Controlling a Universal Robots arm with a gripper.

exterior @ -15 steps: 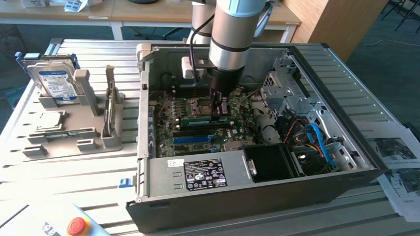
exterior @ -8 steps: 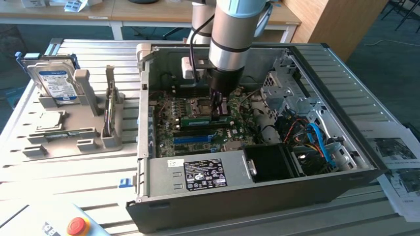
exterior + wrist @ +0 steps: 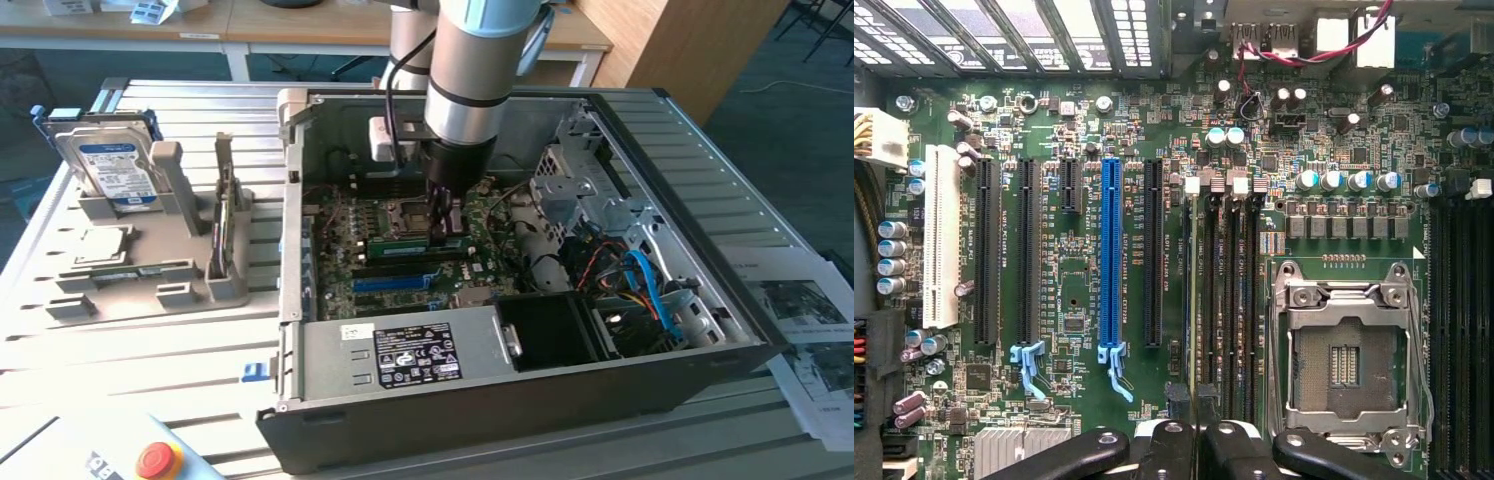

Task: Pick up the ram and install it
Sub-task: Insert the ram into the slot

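- the ram (image 3: 416, 243) is inside the open PC case (image 3: 534, 405), low over the motherboard. It sits between the empty CPU socket (image 3: 407, 212) and the blue expansion slot (image 3: 394, 283).
- it's standing on its long edge, and its long axis runs across from the exterior view's left to its right.
- the gripper (image 3: 445, 233) comes straight down on it. The fingers are pinched nearly together on the top edge of the ram, toward its right end in the exterior view.
- can't tell from either view if the stick is actually down in a slot or just sitting over one.
- the wrist view looks down the edge, so the ram (image 3: 1189, 300) is only a thin pale greenish strip. It leads away from the gripper (image 3: 1189, 410) and runs parallel to the black memory slots (image 3: 1234, 300) just beside it.
- the wrist view also gives the board detail: the CPU socket (image 3: 1349, 365) and the blue expansion slot (image 3: 1111, 260).
- the exterior view has the wider stuff: the power supply (image 3: 400, 355), plus a hard drive (image 3: 114, 170) and a processor chip (image 3: 100, 245) on the grey fixture, well apart from the case.
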